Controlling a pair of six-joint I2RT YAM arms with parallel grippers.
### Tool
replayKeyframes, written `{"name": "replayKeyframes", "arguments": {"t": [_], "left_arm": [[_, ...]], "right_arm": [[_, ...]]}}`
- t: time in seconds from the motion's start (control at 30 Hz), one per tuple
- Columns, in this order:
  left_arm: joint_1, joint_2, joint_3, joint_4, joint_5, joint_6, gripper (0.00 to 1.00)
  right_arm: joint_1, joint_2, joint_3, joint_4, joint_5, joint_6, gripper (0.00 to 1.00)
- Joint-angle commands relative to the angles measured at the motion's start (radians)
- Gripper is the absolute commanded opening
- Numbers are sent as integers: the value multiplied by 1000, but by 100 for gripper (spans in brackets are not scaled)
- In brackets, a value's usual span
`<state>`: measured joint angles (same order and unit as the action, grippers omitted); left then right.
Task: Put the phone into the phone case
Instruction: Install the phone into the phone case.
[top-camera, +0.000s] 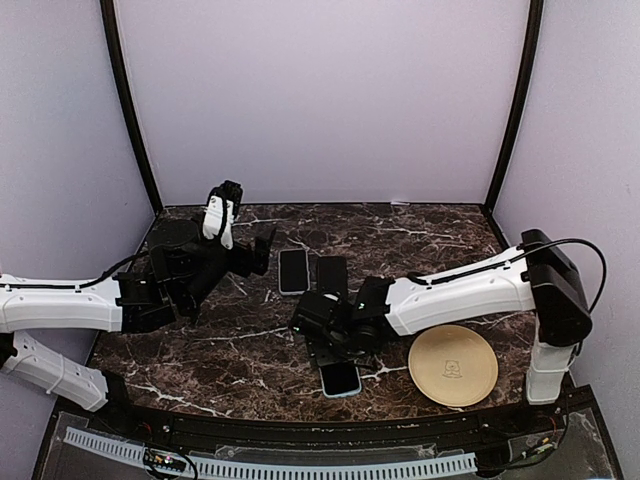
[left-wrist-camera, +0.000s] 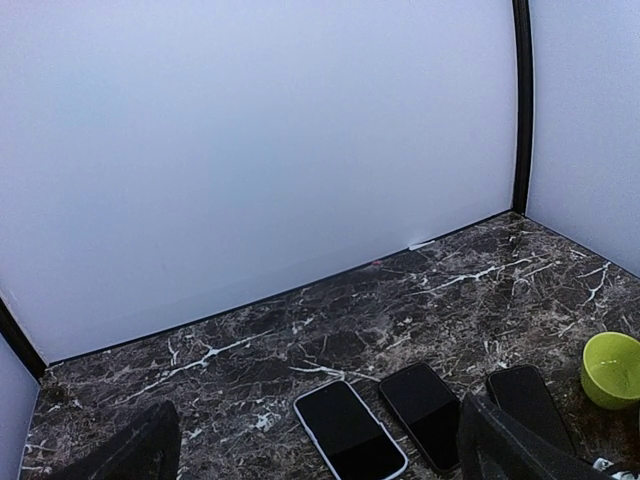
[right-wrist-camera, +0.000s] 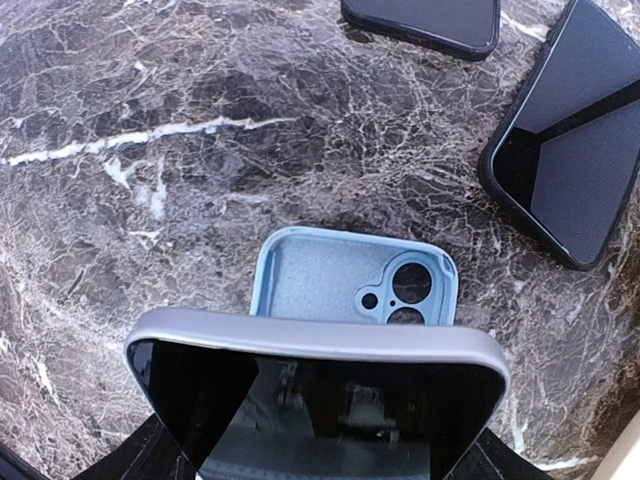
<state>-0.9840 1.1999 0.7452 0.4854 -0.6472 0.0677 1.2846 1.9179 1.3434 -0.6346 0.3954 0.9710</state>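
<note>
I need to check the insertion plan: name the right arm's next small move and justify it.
Probably ease the held phone forward and down until its leading edge seats at the camera-cutout end of the blue case. The case lies open side up, the phone is tilted over its near part, and the cutout end is uncovered.

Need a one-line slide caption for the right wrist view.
Right claw holds a silver-edged phone tilted over the empty light-blue case on the marble table; two dark phones lie beyond.
</note>
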Motion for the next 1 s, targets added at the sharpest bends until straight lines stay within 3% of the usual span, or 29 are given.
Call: {"name": "replayKeyframes", "arguments": {"t": [0.0, 0.47, 0.97], "left_arm": [[8, -16, -14, 33, -5, 7, 99], [16, -14, -14, 33, -6, 6, 99], [20, -17, -14, 33, -5, 4, 99]], "right_arm": [[-15, 54, -31, -22, -26, 3, 61], [-39, 87, -47, -5, -25, -16, 74], [-56, 101, -38, -19, -6, -28, 81]]}}
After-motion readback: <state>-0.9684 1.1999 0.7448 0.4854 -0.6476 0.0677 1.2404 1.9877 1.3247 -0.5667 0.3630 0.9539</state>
